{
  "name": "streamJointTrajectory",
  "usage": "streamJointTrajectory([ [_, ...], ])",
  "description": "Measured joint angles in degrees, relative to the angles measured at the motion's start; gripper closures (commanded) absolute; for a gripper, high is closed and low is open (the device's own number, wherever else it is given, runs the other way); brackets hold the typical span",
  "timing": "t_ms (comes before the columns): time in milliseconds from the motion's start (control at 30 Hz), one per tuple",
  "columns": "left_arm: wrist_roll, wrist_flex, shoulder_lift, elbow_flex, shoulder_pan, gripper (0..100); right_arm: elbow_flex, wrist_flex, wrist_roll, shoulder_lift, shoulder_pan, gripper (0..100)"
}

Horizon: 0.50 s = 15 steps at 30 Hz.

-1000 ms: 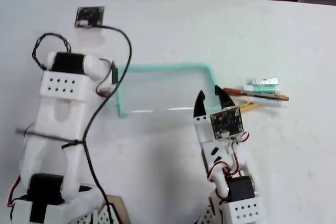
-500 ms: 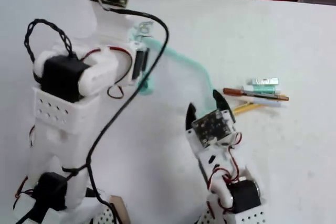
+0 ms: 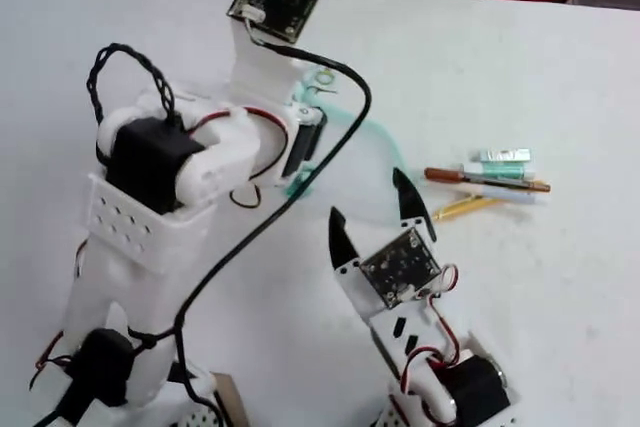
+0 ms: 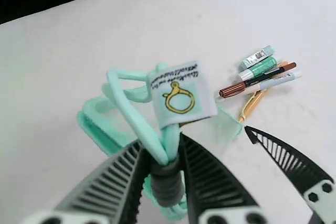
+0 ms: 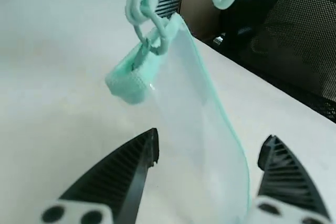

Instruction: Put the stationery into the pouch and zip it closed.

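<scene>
The pouch (image 3: 376, 134) is clear plastic with mint trim and hangs lifted off the table by one end. My left gripper (image 3: 305, 142) is shut on its mint cord loop (image 4: 160, 145), just under a white tag with a gold clasp (image 4: 177, 95). The pouch body (image 5: 202, 124) dangles between and beyond the spread fingers of my open right gripper (image 5: 207, 156), which touch nothing. In the high view the right gripper (image 3: 366, 197) sits just below the pouch. The stationery (image 3: 488, 179), pens and a small mint-and-white block, lies on the table to the right (image 4: 260, 74).
White tabletop (image 3: 560, 77) all round. The left arm's black cable (image 3: 300, 197) loops across the middle beside the pouch. A dark chair and floor (image 5: 294, 40) lie past the table's far edge.
The left arm has risen and swung right, lifting the pouch from flat on the table to hanging. The right gripper has drawn back and turned left under it, its fingers wider apart.
</scene>
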Motion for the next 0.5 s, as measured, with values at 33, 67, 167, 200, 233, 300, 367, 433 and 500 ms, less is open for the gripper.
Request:
streamJointTrajectory([
  [33, 0.00, 0.00, 0.00, -0.79, 0.62, 94, 0.70, -1.76, -0.09, 0.18, 0.00, 69.0],
  [67, 0.00, 0.00, 0.18, -1.76, 1.23, 94, 0.88, -3.16, -0.09, 0.62, 0.00, 69.0],
  [167, 0.00, 0.00, 0.26, -4.13, 2.11, 94, 1.41, -4.57, -0.09, 0.09, -2.99, 69.0],
  [200, 0.00, 0.00, 0.26, -4.57, 2.11, 94, 1.76, -4.66, -0.09, 0.09, -4.22, 69.0],
  [233, 0.00, 0.00, 0.26, -4.84, 2.11, 94, 2.46, -5.27, -0.09, 0.18, -5.45, 69.0],
  [300, 0.00, 0.00, 0.26, -5.19, 2.11, 94, 3.96, -7.47, 0.35, 0.79, -6.42, 69.0],
  [367, 0.00, 0.00, 0.26, -5.19, 2.11, 94, 5.45, -10.20, 1.49, 0.79, -6.07, 69.0],
  [433, 0.00, 0.00, 0.26, -5.19, 2.11, 94, 6.33, -11.96, 1.93, 0.88, -6.07, 69.0],
  [500, 0.00, 0.00, 0.26, -5.19, 2.11, 94, 6.59, -12.92, 2.20, 0.88, -6.15, 69.2],
])
